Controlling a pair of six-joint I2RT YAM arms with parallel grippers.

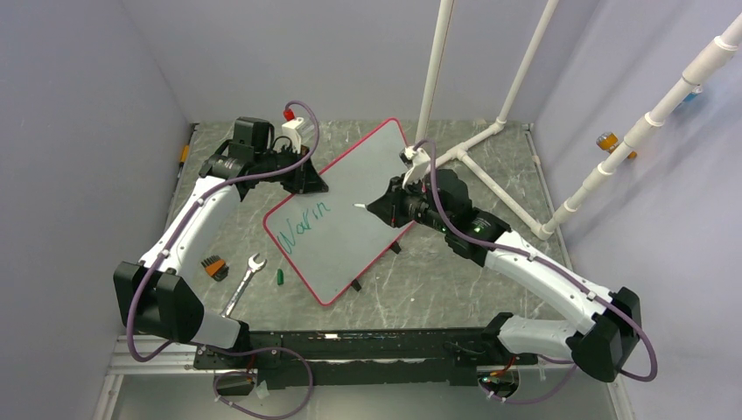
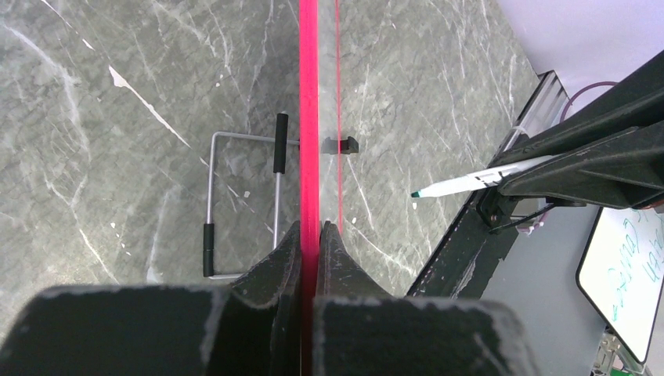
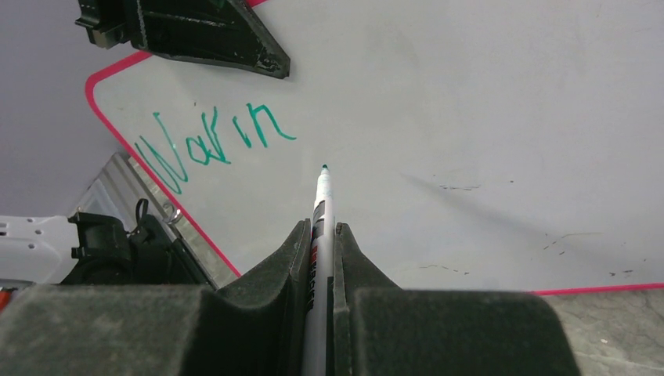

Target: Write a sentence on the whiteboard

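The whiteboard (image 1: 350,210) with a red rim lies tilted in the middle of the table. Green lettering (image 1: 302,226) near its left corner reads roughly "Warm"; it also shows in the right wrist view (image 3: 211,145). My left gripper (image 1: 311,181) is shut on the board's upper-left rim (image 2: 310,117), seen edge-on between its jaws. My right gripper (image 1: 385,208) is shut on a white marker (image 3: 322,205) with a green tip. The tip hangs just off the board surface (image 3: 470,117), to the right of the lettering. The marker also shows in the left wrist view (image 2: 470,182).
A green marker cap (image 1: 280,276), a wrench (image 1: 245,280) and an orange bit holder (image 1: 213,266) lie left of the board. A white pipe frame (image 1: 490,140) stands at the back right. A wire stand (image 2: 243,207) lies under the board.
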